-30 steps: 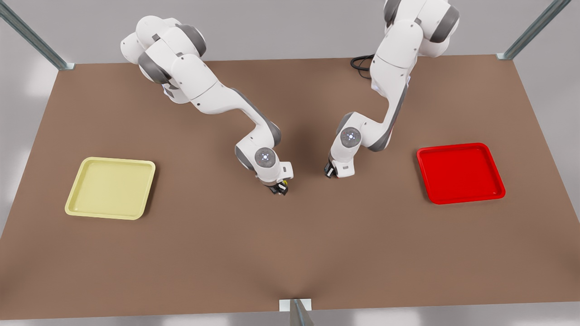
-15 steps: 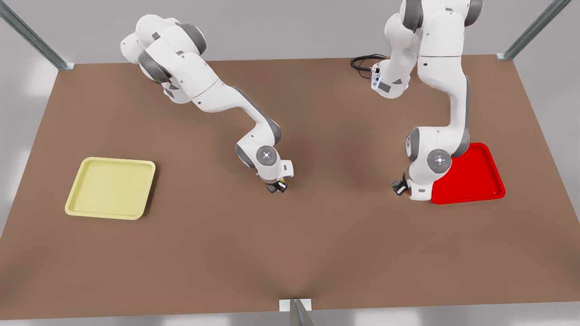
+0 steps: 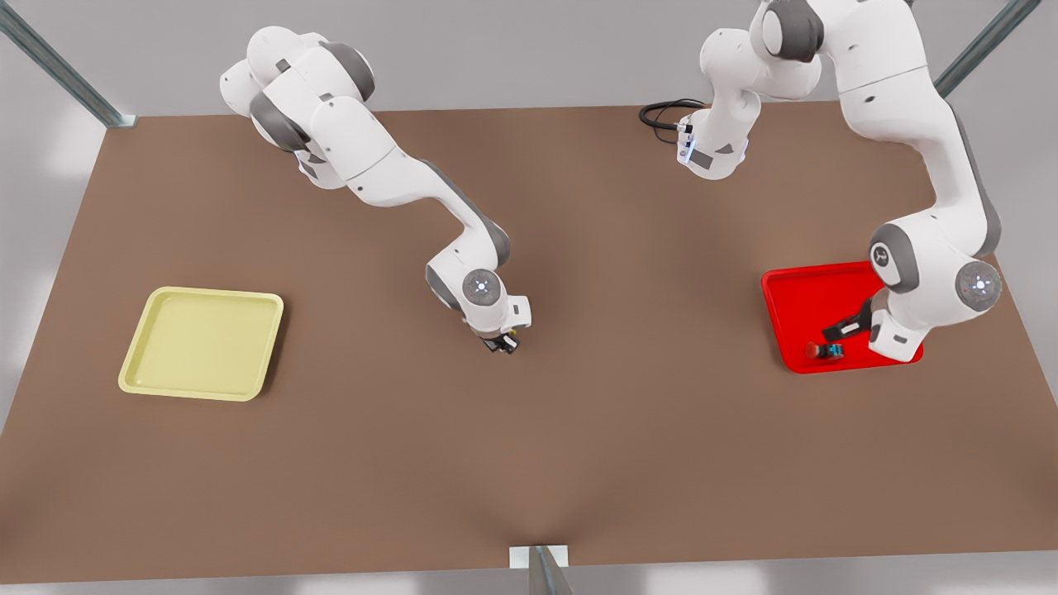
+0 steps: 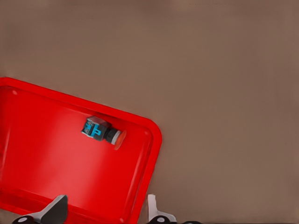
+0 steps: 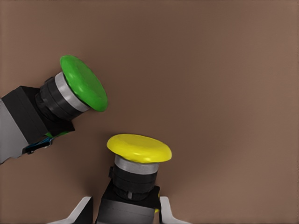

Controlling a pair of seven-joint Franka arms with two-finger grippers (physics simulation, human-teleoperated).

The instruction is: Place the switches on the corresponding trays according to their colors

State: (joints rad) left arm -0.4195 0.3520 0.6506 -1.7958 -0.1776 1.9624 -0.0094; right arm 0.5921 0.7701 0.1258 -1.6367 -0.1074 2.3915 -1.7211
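My left gripper (image 3: 836, 330) hangs open and empty over the red tray (image 3: 793, 289), where the red switch (image 3: 825, 351) lies on its side. Well away from that tray, my right gripper (image 3: 504, 344) grips the yellow switch (image 5: 135, 168) beside a green switch (image 5: 70, 98) on the table (image 3: 529, 446).

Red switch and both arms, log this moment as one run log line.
red switch: lying in red tray | left tool: open above it | right tool: shut on yellow switch, mid-table | yellow tray: no switch

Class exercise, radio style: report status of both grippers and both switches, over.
Left gripper open above red tray; red switch lies inside. Right gripper shut on yellow switch. Green switch alongside.
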